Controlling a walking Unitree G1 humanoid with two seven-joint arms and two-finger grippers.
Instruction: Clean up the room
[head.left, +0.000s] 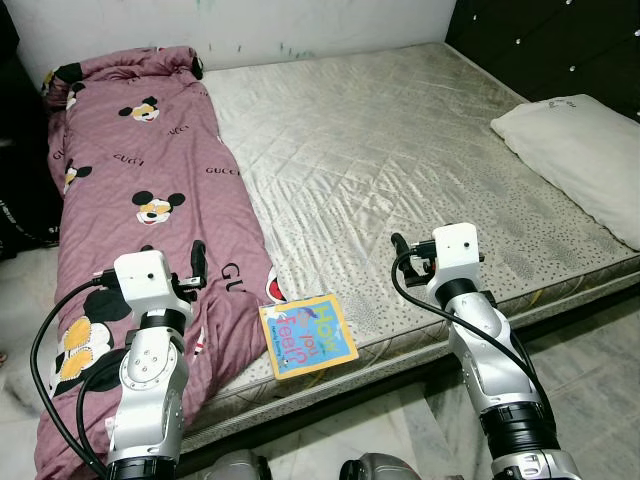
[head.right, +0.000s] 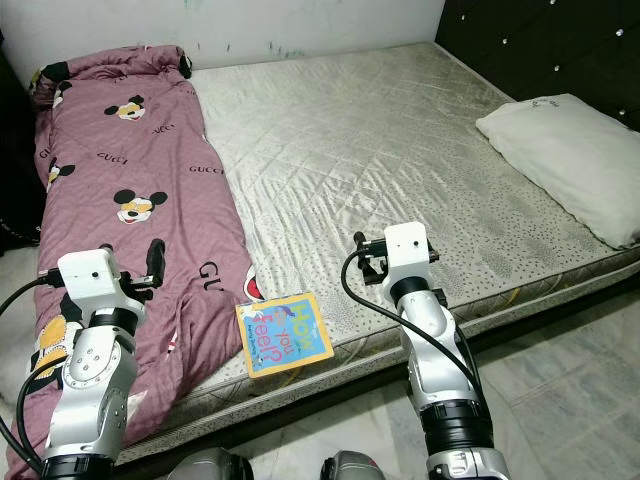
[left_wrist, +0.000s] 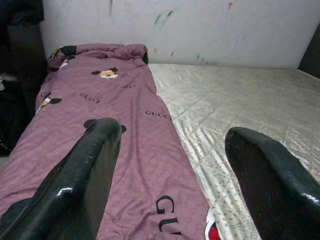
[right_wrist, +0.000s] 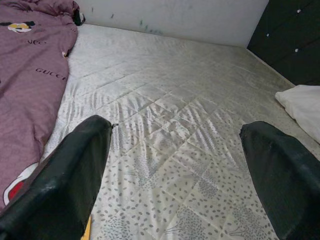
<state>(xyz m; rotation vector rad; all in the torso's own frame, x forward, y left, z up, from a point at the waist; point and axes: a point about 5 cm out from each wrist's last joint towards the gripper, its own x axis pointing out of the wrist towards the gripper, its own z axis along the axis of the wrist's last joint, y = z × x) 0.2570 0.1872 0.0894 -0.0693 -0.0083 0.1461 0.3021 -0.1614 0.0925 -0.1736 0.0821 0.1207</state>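
- Purple blanket lies along the mattress's left side; book beside it at the near edge.
- Pillow far right.
- Wrist views show left gripper over the blanket and right gripper over the mattress, both spread wide, empty.

The two head views look forward and steeply down from above the near edge of a bare mattress, the wall along the top of the frame. Both share the same scene: purple blanket at the left, pillow at the right, book at lower centre.

The left wrist view sits well above the blanket, facing the wall between its two fingers. The right wrist view looks across the mattress from well above, catching the pillow's corner.
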